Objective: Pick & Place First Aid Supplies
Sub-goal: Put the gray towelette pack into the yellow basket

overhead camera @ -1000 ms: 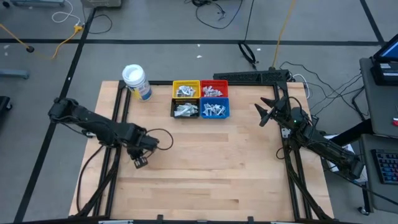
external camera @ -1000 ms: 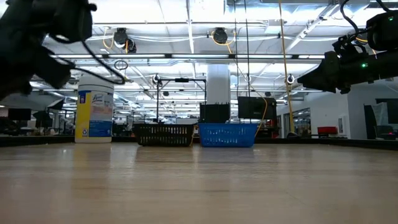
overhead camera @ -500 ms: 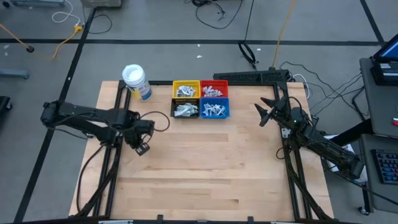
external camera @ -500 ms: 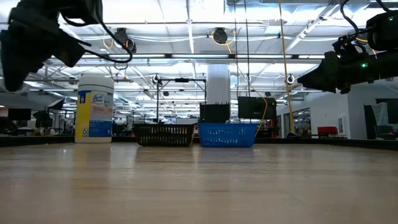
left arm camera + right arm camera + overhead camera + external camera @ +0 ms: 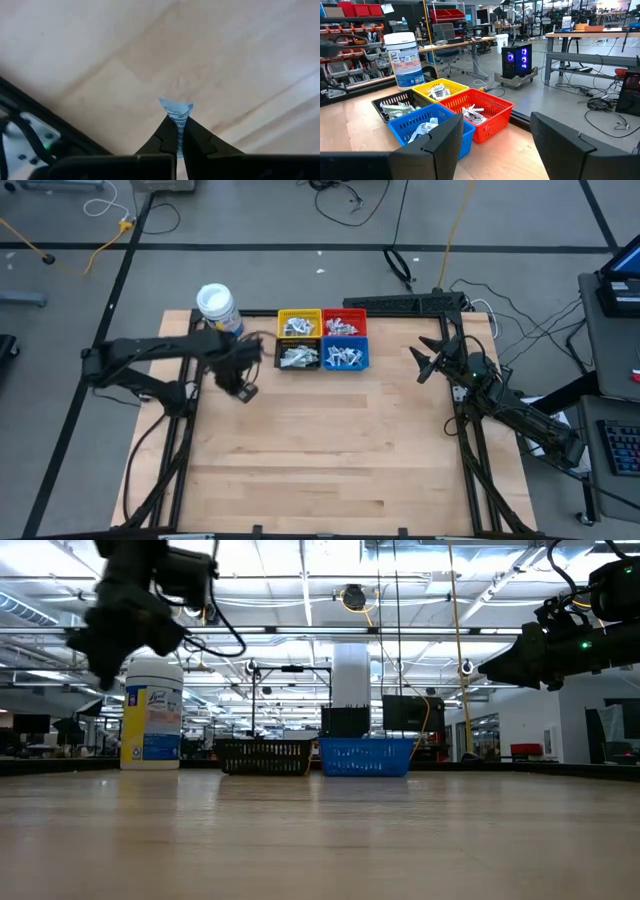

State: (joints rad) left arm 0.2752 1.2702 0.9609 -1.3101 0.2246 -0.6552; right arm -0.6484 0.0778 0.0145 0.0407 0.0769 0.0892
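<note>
Your left claw [image 5: 243, 391] is pinched tight on a small silvery packet [image 5: 176, 111], held by one end so the rest sticks out past the fingertips [image 5: 170, 131]. That grip leaves the free end clear to drop cleanly when you let go. The claw hangs above the table [image 5: 330, 450], well short of the black bin [image 5: 298, 358], so you look to be carrying the packet toward the cluster of bins rather than away from it.

The four bins sit touching in a square: yellow bin [image 5: 299, 323], red bin [image 5: 345, 322], black, and blue bin [image 5: 345, 356]. Each already holds a heap of similar packets, probably sorted by kind.

Your right claw [image 5: 424, 365] waits near the table's right edge with its fingers spread wide and nothing between them, well apart from the bins.
</note>
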